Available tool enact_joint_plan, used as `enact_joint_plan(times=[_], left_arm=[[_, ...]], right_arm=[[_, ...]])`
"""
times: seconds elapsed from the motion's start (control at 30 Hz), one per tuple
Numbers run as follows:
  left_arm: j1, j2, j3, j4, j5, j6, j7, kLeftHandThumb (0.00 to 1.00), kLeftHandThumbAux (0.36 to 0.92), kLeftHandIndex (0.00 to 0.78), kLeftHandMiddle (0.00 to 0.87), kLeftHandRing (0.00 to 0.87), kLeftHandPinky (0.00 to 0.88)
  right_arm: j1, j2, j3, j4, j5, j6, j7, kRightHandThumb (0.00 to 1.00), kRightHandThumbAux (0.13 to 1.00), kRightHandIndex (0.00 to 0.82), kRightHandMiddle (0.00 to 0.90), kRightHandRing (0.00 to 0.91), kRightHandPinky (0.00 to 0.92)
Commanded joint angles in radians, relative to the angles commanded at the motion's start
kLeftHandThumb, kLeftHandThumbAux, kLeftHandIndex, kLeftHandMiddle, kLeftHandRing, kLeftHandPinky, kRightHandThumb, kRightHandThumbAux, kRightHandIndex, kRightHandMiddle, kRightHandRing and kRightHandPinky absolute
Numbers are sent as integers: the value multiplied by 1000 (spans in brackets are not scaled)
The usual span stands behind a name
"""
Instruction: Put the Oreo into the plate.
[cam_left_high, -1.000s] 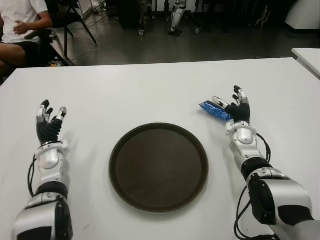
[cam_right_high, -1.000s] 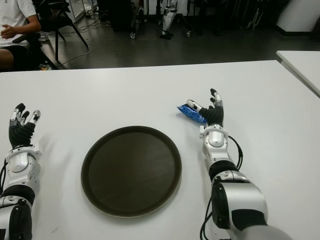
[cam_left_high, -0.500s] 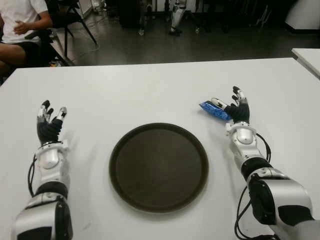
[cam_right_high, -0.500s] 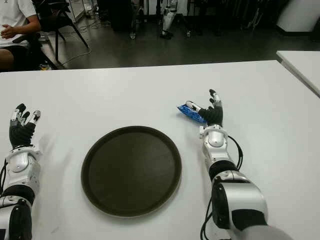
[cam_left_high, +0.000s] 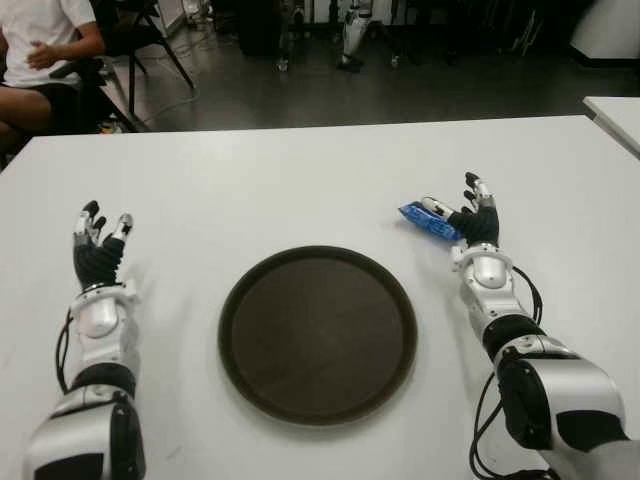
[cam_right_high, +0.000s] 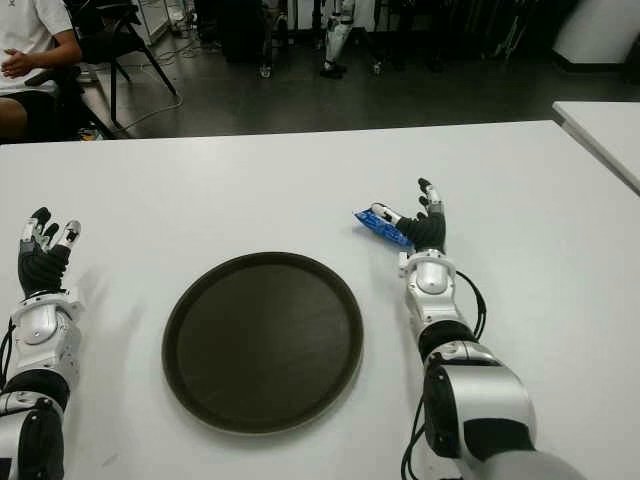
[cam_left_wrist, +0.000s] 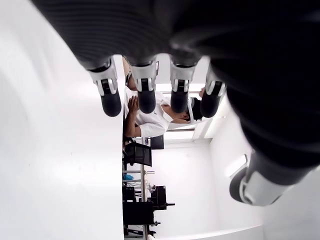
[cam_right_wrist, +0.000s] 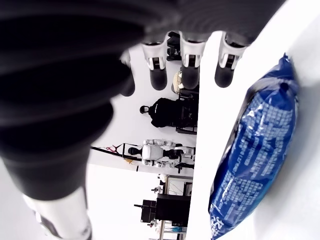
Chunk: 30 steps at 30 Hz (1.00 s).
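1. In the left eye view we see the broad white surface (cam_left_high: 300, 180) with the round dark brown plate (cam_left_high: 318, 334) near its front middle, nothing lying in it. The small blue Oreo packet (cam_left_high: 428, 221) lies on the surface beyond the plate's right edge, apart from the plate. Our right hand (cam_left_high: 472, 222) is just beside the packet on its right side, fingers spread and pointing away from us, thumb reaching toward the packet; we cannot tell from here whether they touch. Our left hand (cam_left_high: 98, 250) shows well left of the plate, fingers extended and holding nothing.

2. In the right eye view the same layout appears: the packet (cam_right_high: 383, 226) sits at the thumb side of the right hand (cam_right_high: 424, 228), with bare surface between packet and plate (cam_right_high: 262, 341). A seated person in a white shirt (cam_right_high: 25, 40) shows at the far left beyond the surface, next to a black chair (cam_right_high: 115, 40) on the dark floor.

3. In the left wrist view the left hand's fingers (cam_left_wrist: 145, 90) hang straight and separated above the white surface, with nothing between them and the thumb.

4. In the right wrist view the Oreo packet (cam_right_wrist: 255, 160) lies flat on the surface beside the right hand. The fingers (cam_right_wrist: 190, 65) are stretched out and spread, not closed around it, so the hand is wide and holds nothing.
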Motion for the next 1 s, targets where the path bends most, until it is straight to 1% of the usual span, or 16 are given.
enact_joint_plan(times=[0.27, 0.4, 0.47, 0.57, 0.7, 0.77, 0.87, 1.0], left_arm=[[0, -3, 2, -3, -3, -2, 0, 0, 635, 0, 0, 0, 0], [1, -2, -2, -7, 1, -1, -2, 0, 642, 0, 0, 0, 0], [0, -1, -4, -7, 3, 3, -3, 0, 642, 0, 0, 0, 0], [0, 1, -5, -5, 4, 9, -3, 0, 642, 0, 0, 0, 0], [-1, 2, -5, -3, 2, 12, 0, 0, 648, 0, 0, 0, 0], [-1, 1, -3, -2, 0, 11, 1, 0, 648, 0, 0, 0, 0], [0, -1, -3, -2, -1, 7, 1, 0, 651, 0, 0, 0, 0], [1, -3, -4, -6, 0, 2, 0, 0, 656, 0, 0, 0, 0]], right_arm=[[0, -3, 11, 0, -20, 2, -21, 0, 830, 0, 0, 0, 0], [4, -15, 56, 0, -78, -9, -76, 0, 833, 0, 0, 0, 0], [6, -24, 91, 1, -125, -9, -123, 0, 822, 0, 0, 0, 0], [7, -41, 158, 4, -211, 8, -217, 0, 807, 0, 0, 0, 0], [5, -52, 215, 8, -281, 28, -296, 0, 792, 0, 9, 5, 24], [4, -56, 238, 8, -308, 34, -328, 0, 785, 0, 30, 36, 79], [3, -59, 256, 5, -328, 36, -352, 0, 777, 0, 38, 61, 127], [4, -62, 269, -2, -336, 38, -361, 0, 764, 0, 25, 62, 140]])
